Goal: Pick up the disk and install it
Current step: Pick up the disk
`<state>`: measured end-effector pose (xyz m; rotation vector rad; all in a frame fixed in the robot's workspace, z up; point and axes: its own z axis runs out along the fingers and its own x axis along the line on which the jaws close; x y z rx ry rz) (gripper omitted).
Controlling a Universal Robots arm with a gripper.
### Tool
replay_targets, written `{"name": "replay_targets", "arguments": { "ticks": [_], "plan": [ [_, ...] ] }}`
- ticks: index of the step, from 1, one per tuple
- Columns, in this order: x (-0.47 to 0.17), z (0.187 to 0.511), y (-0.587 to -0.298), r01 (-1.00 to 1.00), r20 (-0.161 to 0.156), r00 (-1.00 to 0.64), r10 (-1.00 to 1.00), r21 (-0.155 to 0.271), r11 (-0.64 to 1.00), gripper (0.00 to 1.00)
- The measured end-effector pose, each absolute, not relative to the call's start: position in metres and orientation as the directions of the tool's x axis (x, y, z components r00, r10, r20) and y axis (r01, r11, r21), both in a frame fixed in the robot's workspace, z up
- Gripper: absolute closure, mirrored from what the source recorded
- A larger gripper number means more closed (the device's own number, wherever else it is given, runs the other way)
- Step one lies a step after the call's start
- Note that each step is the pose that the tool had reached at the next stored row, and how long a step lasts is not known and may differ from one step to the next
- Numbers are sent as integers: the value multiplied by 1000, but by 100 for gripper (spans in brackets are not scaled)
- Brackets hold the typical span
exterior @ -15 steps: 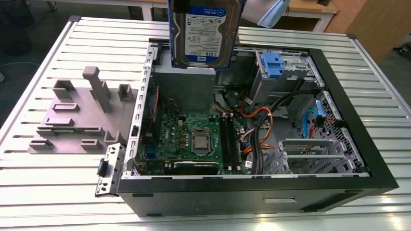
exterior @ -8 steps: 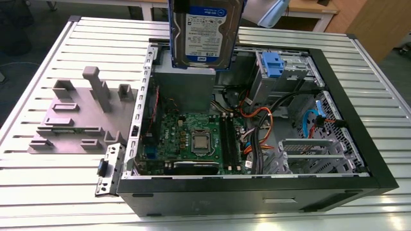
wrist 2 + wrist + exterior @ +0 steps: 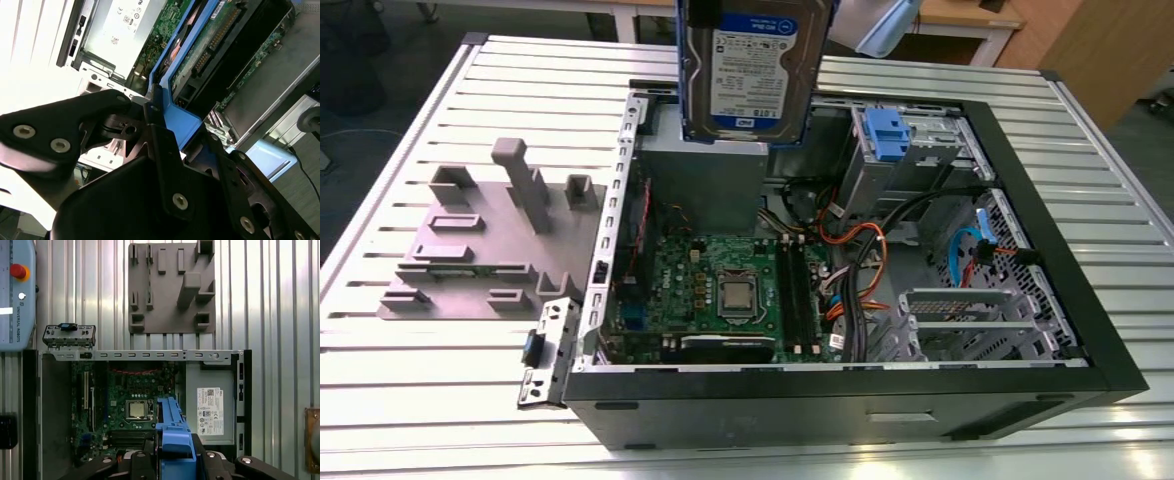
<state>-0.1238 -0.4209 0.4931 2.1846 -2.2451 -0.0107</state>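
held disk (image 3: 754,65) upright, top centre of exterior view, above open computer case (image 3: 854,405); gripper (image 3: 174,460) clenched on disk's blue carrier frame; grey fixture plate (image 3: 454,255) at exterior view's left.

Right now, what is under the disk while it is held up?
Below the disk lies the open computer case: the motherboard and the grey power supply. The disk's blue frame covers part of the board beneath it.

Strong light glares white off the ribbed table (image 3: 414,345), strongest along its edge at the exterior view's left; the computer case (image 3: 854,410) interior lies shadowed.
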Motion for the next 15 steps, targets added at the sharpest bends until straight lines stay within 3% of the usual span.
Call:
{"name": "replay_targets", "arguments": {
  "ticks": [15],
  "plan": [
    [-100,493,-421,-1000,2,-27,-1000,11,27,64]
  ]
}}
